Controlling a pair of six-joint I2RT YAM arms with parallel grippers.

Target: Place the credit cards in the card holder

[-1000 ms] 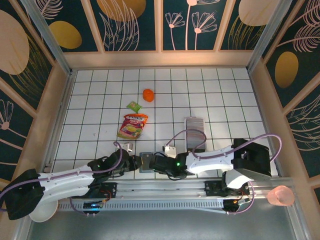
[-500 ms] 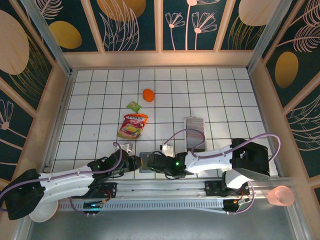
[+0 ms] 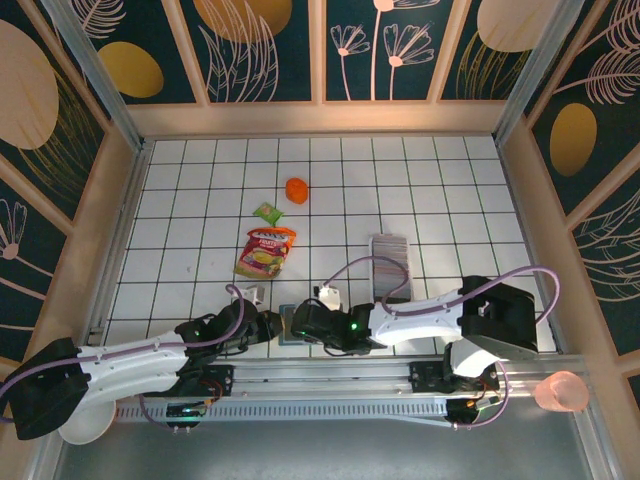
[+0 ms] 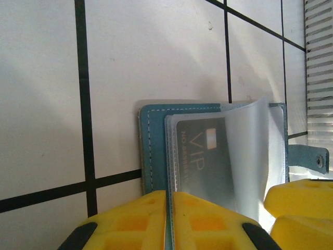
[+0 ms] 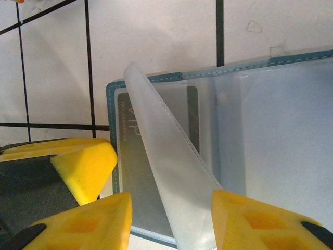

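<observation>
Card holder (image 4: 152, 151) open, grey VIP card (image 4: 203, 156) sleeved; L fingers (image 4: 130, 219) pinch its edge, R fingers (image 5: 93, 224) spread.

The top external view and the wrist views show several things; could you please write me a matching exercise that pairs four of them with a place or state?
Things:
1. card holder
2. snack pouch
3. white tray
4. left gripper

Places or states:
A. shut on the holder's edge
B. lying open, with a VIP card in a clear sleeve
C. holding a row of cards
D. beside a small green packet

Pairs: 1-B; 2-D; 3-C; 4-A
</observation>
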